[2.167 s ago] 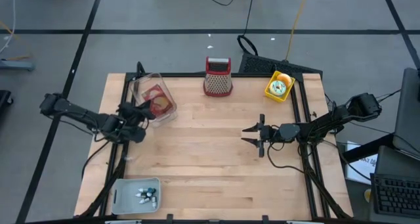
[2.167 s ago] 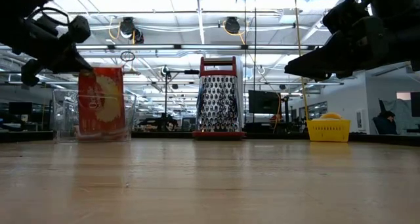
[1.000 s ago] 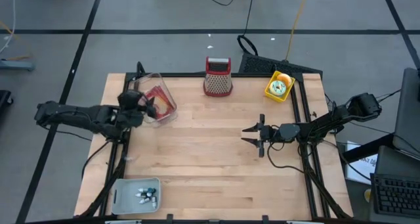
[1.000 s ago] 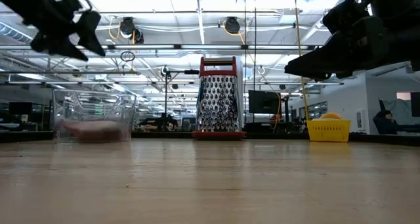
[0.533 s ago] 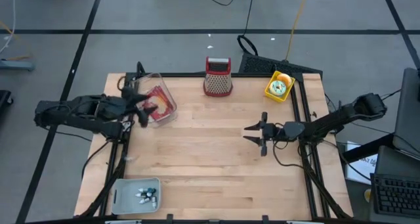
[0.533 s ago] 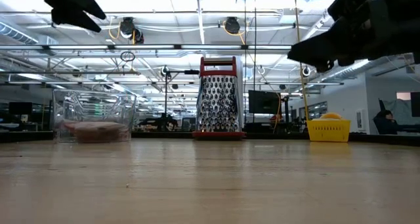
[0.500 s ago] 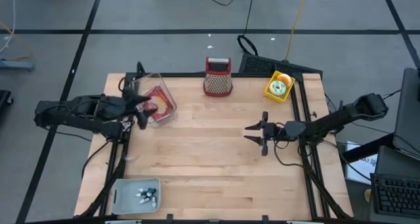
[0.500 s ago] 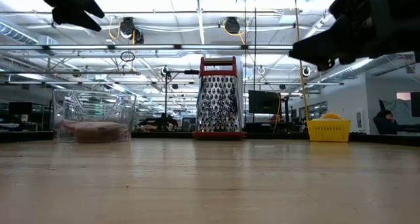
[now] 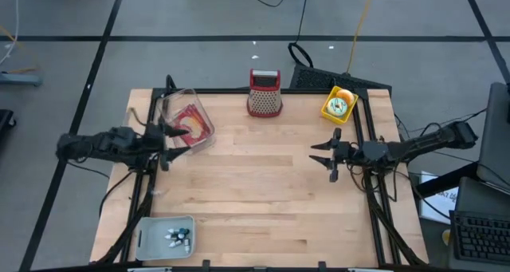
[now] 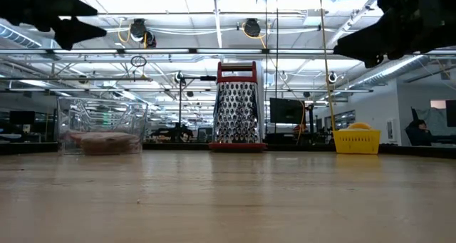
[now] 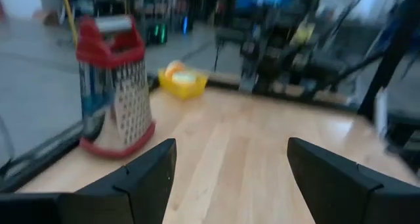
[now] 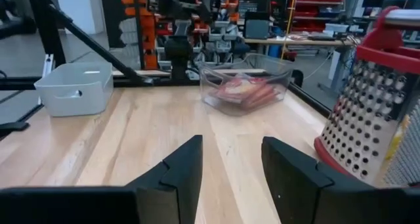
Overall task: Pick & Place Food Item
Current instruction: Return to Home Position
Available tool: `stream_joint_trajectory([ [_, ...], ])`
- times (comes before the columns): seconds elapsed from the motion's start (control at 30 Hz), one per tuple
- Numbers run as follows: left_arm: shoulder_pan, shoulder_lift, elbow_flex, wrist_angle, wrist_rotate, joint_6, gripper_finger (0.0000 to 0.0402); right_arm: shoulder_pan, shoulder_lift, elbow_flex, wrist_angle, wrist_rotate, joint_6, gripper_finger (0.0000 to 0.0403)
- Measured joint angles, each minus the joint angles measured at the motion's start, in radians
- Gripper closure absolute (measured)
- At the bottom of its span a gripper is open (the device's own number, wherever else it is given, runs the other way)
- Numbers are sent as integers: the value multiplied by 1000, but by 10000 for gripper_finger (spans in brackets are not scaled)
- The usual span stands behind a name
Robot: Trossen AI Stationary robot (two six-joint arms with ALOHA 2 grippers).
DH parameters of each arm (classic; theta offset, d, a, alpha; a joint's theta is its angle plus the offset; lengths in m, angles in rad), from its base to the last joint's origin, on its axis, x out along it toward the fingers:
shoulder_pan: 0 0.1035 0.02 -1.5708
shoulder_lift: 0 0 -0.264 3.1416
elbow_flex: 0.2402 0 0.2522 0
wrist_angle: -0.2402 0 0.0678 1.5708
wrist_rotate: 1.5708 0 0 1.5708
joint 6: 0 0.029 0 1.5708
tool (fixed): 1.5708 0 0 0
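Some red popcorn bags (image 9: 191, 122) are seen lying flat in the transparent bin (image 9: 177, 100), at the far left corner of the counter (image 9: 263, 192). They are judged light, crinkly and easily crushed, best pinched at a sealed edge. The left claw (image 9: 170, 134) is held just beside the bin, fingers apart, empty. The right claw (image 9: 321, 155) is held well apart from it, also spread and empty.

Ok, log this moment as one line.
left end effector: open, raised near transparent bin | right end effector: open, raised, right side | red popcorn bags: in bin
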Motion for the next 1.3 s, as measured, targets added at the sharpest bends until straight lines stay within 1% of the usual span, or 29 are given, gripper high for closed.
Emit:
stream_joint_trajectory([
  [0.1, -1, -139, -59, 6, 52, 38, 106, 0, -73, 0, -66, 0, 3, 257],
  [0.23, -4, -135, -97, 24, 95, 69, 108, 1, -143, -6, -100, 0, 5, 258],
  [0.3, -4, -113, -118, 94, 87, 65, 111, 1, -173, -20, -99, 0, -4, 257],
  [0.33, -4, -108, -140, 100, 87, 68, 112, 2, -190, -29, -102, 0, -10, 257],
  [0.4, -4, -128, -181, 94, 116, 76, 112, 2, -213, -49, -100, 0, -26, 257],
  [0.47, -5, -138, -200, 164, 132, 82, 110, 2, -247, -75, -106, -3, -37, 259],
  [0.53, -4, -137, -230, 187, 130, 72, 108, 1, -283, -97, -107, -13, -39, 259],
  [0.6, -5, -136, -261, 183, 135, 64, 106, 2, -325, -114, -103, -53, -40, 258],
  [0.73, -6, -136, -298, 277, 140, 55, 105, 2, -403, -146, -102, -131, -43, 257],
  [0.8, -6, -136, -318, 311, 163, 67, 105, 2, -431, -161, -96, -168, -51, 258],
  [0.9, -6, -137, -344, 386, 195, 92, 105, 2, -448, -169, -102, -225, -56, 258],
  [1.03, -6, -129, -356, 404, 210, 98, 105, 2, -450, -170, -120, -316, -51, 257],
  [1.1, -6, -125, -356, 414, 210, 97, 105, 2, -450, -170, -144, -342, -57, 258],
  [1.17, -6, -125, -356, 410, 209, 94, 105, 2, -450, -171, -171, -344, -66, 259],
  [1.3, -6, -118, -356, 408, 209, 16, 105, 2, -450, -171, -158, -345, -76, 257],
])
